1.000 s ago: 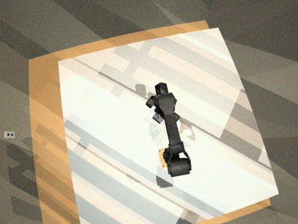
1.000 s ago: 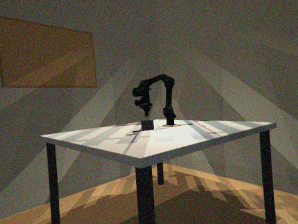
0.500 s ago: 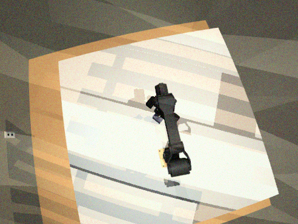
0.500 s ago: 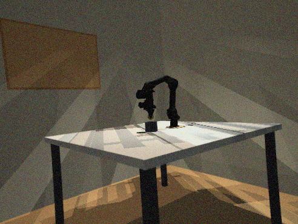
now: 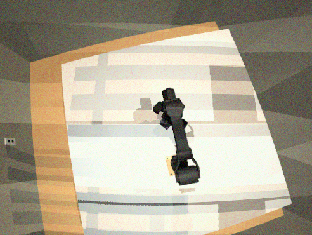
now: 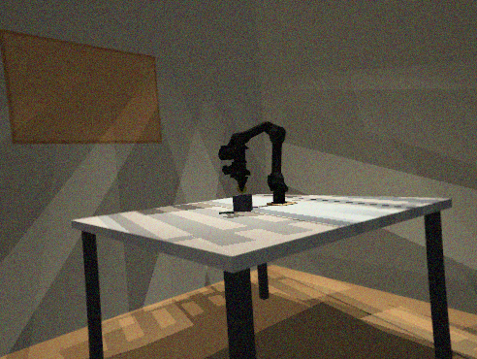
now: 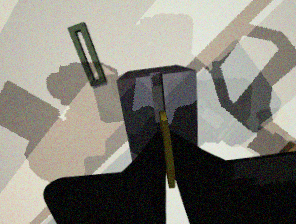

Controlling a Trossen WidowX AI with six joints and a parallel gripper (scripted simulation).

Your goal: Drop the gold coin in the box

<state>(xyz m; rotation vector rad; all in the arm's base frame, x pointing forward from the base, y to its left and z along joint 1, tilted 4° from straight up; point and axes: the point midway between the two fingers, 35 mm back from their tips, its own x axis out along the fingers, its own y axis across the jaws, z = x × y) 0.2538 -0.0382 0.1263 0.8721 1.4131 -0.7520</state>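
Gripper (image 7: pixel 169 165) is clamped on the coin (image 7: pixel 167 145), held edge-on between the two dark fingers, coin's lower edge poking out toward the box (image 7: pixel 157 107). Step in hand, as judged: alignment over the slot (image 7: pixel 157 92), just before the drop. In the wrist view the coin's tip overlaps the box lid right at the near end of the slot, and the coin runs nearly in line with it, maybe a slight tilt; hard to tell exactly. Next move likely calls for a small correction so the coin's edge matches the slot's line, then a short descent and release. Slot is narrow, so any twist could leave the coin on the lid.

Holder (image 7: pixel 88 54) lies beyond the box, up and to the left in the wrist view, empty, apart from the box.

Arm (image 6: pixel 264 146): base just behind the box on the table (image 6: pixel 339 213), upper link near vertical, forearm arching forward, wrist pointing straight down, gripper tip just above the box top in the exterior view. Top view shows the arm partly covering the box.
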